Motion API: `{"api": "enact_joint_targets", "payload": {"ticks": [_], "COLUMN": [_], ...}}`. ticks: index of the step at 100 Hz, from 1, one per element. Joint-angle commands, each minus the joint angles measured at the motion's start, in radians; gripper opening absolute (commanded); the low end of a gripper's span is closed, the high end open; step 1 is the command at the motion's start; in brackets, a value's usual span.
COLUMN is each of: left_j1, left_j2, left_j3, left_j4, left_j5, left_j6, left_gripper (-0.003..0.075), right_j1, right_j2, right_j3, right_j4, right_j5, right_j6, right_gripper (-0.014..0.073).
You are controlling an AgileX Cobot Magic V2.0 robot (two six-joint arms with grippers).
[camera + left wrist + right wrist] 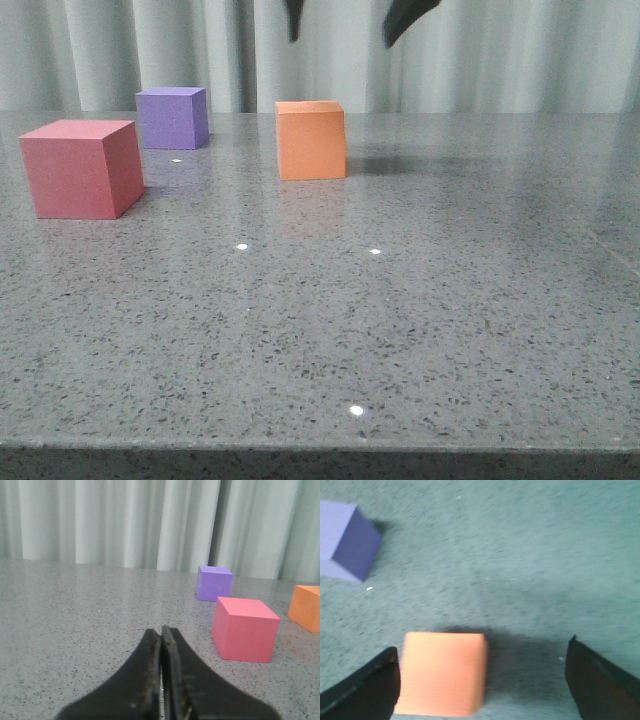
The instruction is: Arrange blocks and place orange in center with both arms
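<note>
Three cubes stand on the grey table (400, 300): the pinkish-red one (82, 168) at the left, the purple one (173, 117) behind it, and the orange one (311, 139) near the middle at the back. My right gripper (345, 20) hangs open and empty above the orange cube. In the right wrist view the orange cube (441, 673) lies close to one finger of the wide-open gripper (483, 647), with the purple cube (347, 540) further off. My left gripper (161, 630) is shut and empty, low over the table. The pinkish-red cube (245, 629), purple cube (214, 583) and orange cube (306, 608) lie ahead of it.
Pale pleated curtains (500, 50) hang behind the table's far edge. The table's front edge (320, 450) runs along the bottom of the front view. The grey speckled surface shows a few light reflections.
</note>
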Motion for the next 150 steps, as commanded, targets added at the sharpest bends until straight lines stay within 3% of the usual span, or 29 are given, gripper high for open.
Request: {"api": "enact_joint_targets", "payload": {"ticks": [1,20,60,93,112,139,150], "left_j1": [-0.009,-0.009,-0.009,-0.009,-0.009,-0.009,-0.009], "left_j2": [0.007,0.007,0.007,0.007,0.007,0.007,0.007], "left_j3": [0.043,0.043,0.043,0.043,0.043,0.043,0.043], "left_j4": [-0.001,-0.001,-0.001,-0.001,-0.001,-0.001,-0.001], "left_j5": [-0.081,-0.081,-0.081,-0.081,-0.081,-0.081,-0.081], "left_j6": [0.0,0.0,0.0,0.0,0.0,0.0,0.0], "left_gripper": [-0.002,-0.002,-0.002,-0.002,-0.002,-0.002,-0.002], "right_j1": [-0.053,-0.169,-0.409,-0.421,-0.421,-0.421,-0.421], "right_j2": [-0.104,-0.228,-0.703,-1.101,-1.282,-1.364,-1.364], "right_j3": [-0.022,0.134,0.725,1.142,1.337,1.446,1.446], "right_j4": [-0.04,-0.04,-0.04,-0.042,-0.044,-0.075,-0.075], "right_j5": [0.006,0.034,-0.167,-0.323,-0.51,-0.672,-0.687], "right_j6": [-0.044,-0.109,-0.109,-0.109,-0.109,-0.109,-0.109], "right_gripper": [0.0654,0.0654,0.0654,0.0654,0.0654,0.0647,0.0546]}}
